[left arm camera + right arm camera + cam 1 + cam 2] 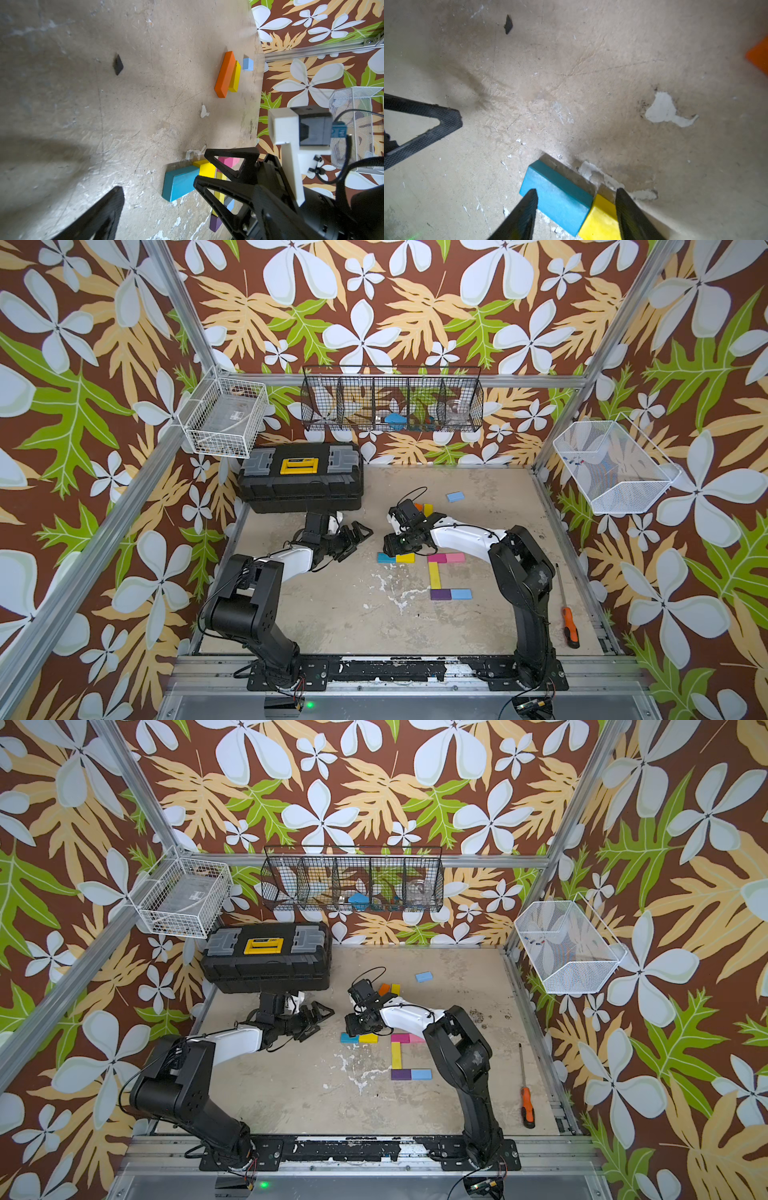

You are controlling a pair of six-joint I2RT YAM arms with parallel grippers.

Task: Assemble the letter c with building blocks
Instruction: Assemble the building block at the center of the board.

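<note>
Building blocks lie in a C shape: magenta (437,558) and pink (456,558) at the back, a long yellow one (434,576), then purple (440,594) and light blue (461,594) in front. Left of it, a teal block (560,199) and a yellow block (602,220) lie end to end. My right gripper (576,190) hovers just over these two, open part way and holding nothing. My left gripper (358,541) stands wide open and empty to their left. Orange (225,74), yellow (235,76) and light blue (248,64) blocks lie farther back.
A black toolbox (301,477) stands at the back left. An orange-handled screwdriver (568,624) lies along the right edge. A black wire basket (392,400) hangs on the back wall, with white baskets on the left wall (224,416) and the right wall (615,466).
</note>
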